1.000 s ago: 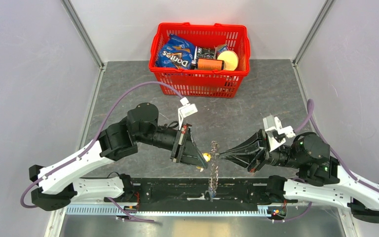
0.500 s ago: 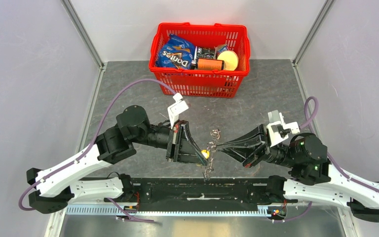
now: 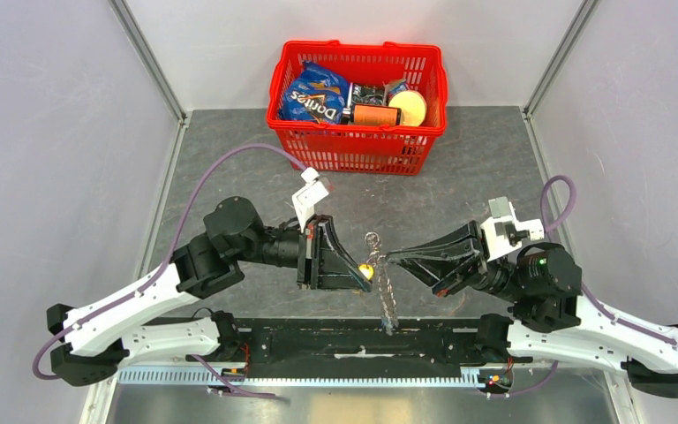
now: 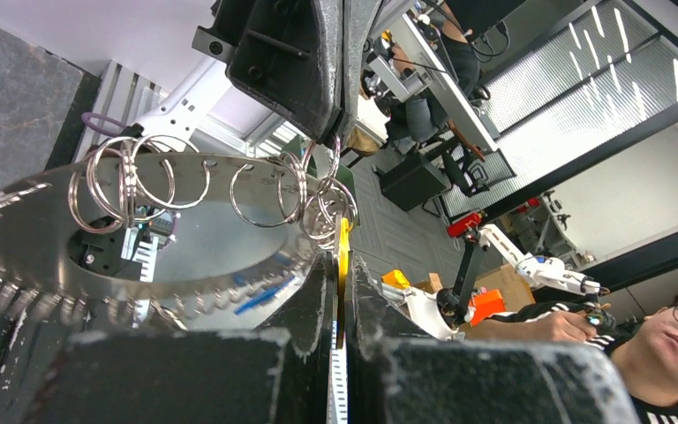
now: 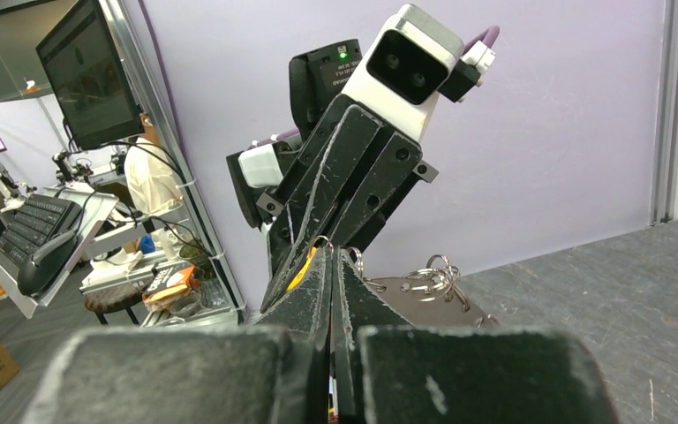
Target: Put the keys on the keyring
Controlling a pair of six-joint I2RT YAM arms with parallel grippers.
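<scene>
Top external: we see left hand (image 3: 359, 276) clamped on the yellow-headed key (image 3: 366, 272), right hand (image 3: 395, 259) pinched on the toothed metal keyring (image 3: 385, 291), edge-on mid-frame above grey speckled counter (image 3: 459, 194).

Shiny metal keyring (image 4: 229, 252), glossy plastic basket (image 3: 362, 152)

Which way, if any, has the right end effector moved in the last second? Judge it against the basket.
Yes. The right end effector has moved toward the basket, away from the black rail at the near edge.
</scene>
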